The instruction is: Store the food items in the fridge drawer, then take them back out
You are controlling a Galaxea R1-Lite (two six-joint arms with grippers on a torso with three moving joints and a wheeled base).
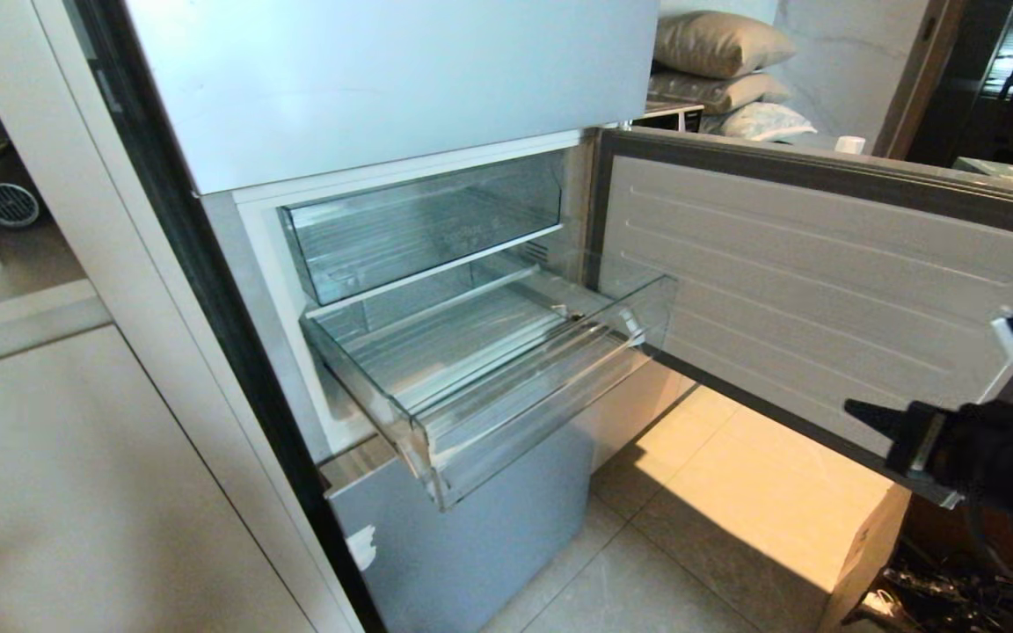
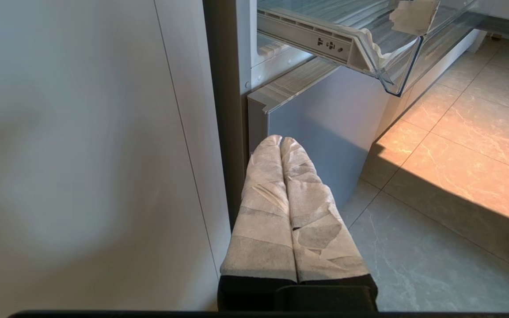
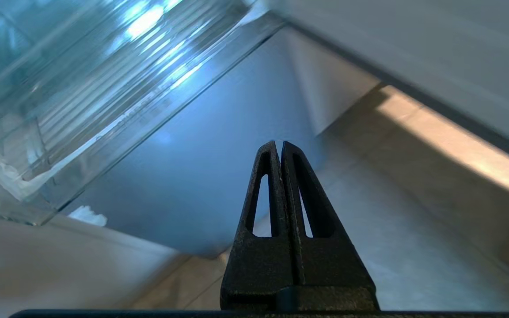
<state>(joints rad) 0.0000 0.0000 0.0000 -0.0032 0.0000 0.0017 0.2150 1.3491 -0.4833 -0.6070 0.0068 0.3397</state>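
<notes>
The fridge (image 1: 401, 79) stood with its middle door (image 1: 823, 290) swung wide to the robot's right. The fridge drawer (image 1: 506, 387), the lower clear bin with the ribbed floor and stepped front wall, was pulled well out of the opening, and nothing lay on its floor. Above it the other clear bin (image 1: 423, 224) with the plain flat front sat pushed in.

The right gripper (image 3: 279, 143) hung low at the right of the head view, in front of the open door's inner face, near its lower edge. Its black fingers (image 3: 263, 194) were pressed together and gripped nothing. They pointed toward the pale lower door panel (image 3: 201, 168), apart from it, with the drawer's front wall above and to one side.

The left gripper (image 2: 280, 140) was parked low beside the fridge's lower panel, near the beige cabinet (image 2: 82, 154). Its white-wrapped fingers (image 2: 263, 198) lay together, empty. No food item showed in any view.
</notes>
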